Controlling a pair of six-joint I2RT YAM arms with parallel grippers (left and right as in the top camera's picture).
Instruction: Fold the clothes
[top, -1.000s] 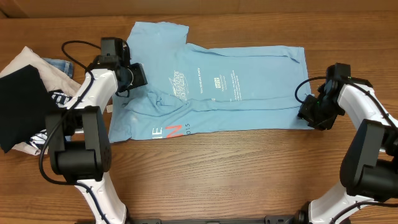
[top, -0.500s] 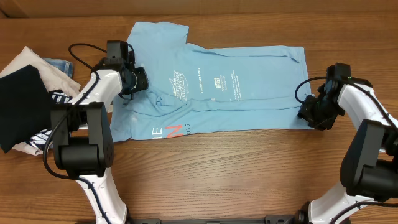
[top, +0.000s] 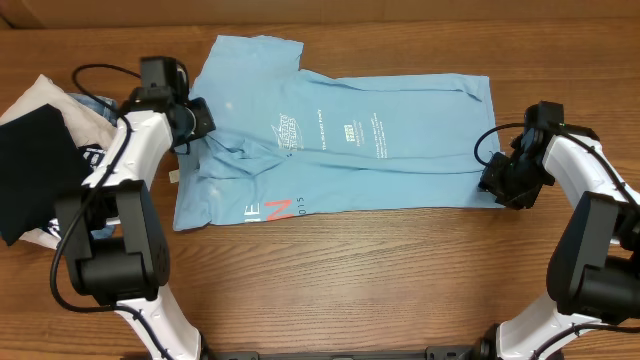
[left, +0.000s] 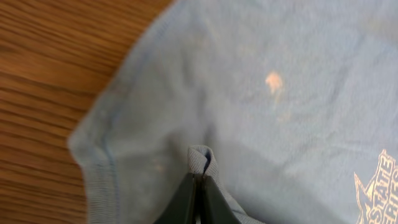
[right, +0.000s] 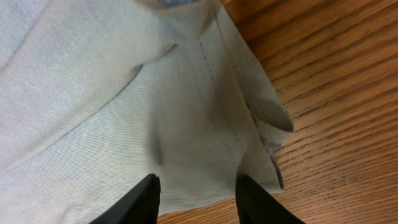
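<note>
Left hand (left: 198, 179) is pressed together, pinching a small raised fold of the one sky-blue T-shirt (top: 400, 150) near its left end. Right hand (right: 196, 196) is spread over the shirt's right edge. Two hands, one shirt. It lies at the upper middle of the desk (top: 350, 270), long axis left to right, sleeve at upper left, hem at right. Its small print is unreadable, and the garment pile (top: 30, 160) is cut off at the left edge.
</note>
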